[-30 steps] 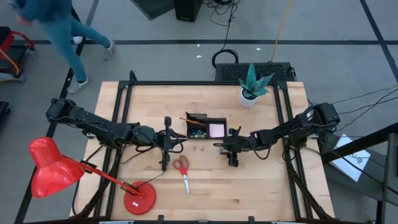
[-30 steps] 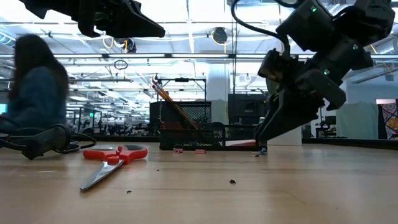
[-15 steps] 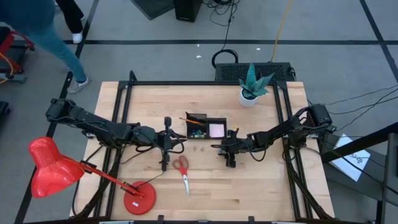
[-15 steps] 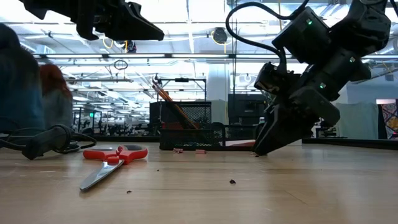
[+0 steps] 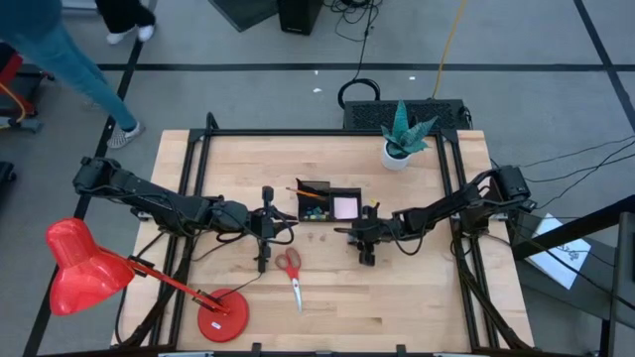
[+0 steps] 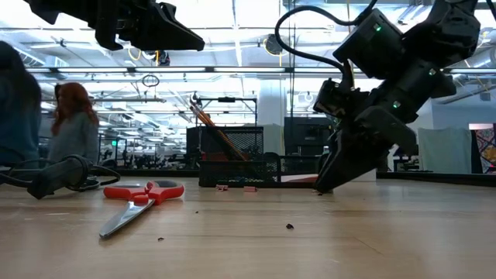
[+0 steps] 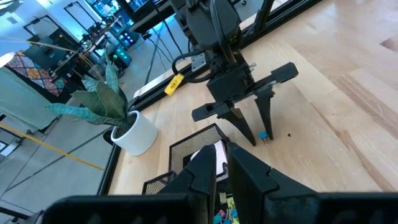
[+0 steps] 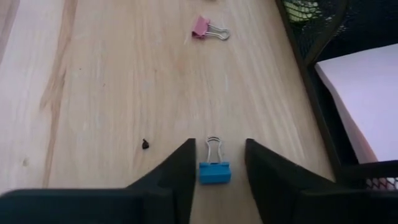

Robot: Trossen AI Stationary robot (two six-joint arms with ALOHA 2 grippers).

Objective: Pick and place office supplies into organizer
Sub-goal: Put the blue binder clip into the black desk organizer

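Right gripper [image 8: 214, 163] is lowered to the wooden surface [image 8: 112, 93], jaws open and straddling a small blue binder clip [image 8: 214, 172], apparently not yet pinched. Just beyond lies a pink binder clip [image 8: 202, 27]; beside them, the black mesh organizer tray [image 5: 328, 201]. Left gripper [image 5: 265, 224] hovers near red-handled scissors [image 5: 291, 268], jaws nearly closed, empty.

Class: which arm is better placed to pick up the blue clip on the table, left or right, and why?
Right. The right gripper is open and lowered over the table, with the blue clip lying between its fingers. The left gripper hovers by the organizer, farther away.
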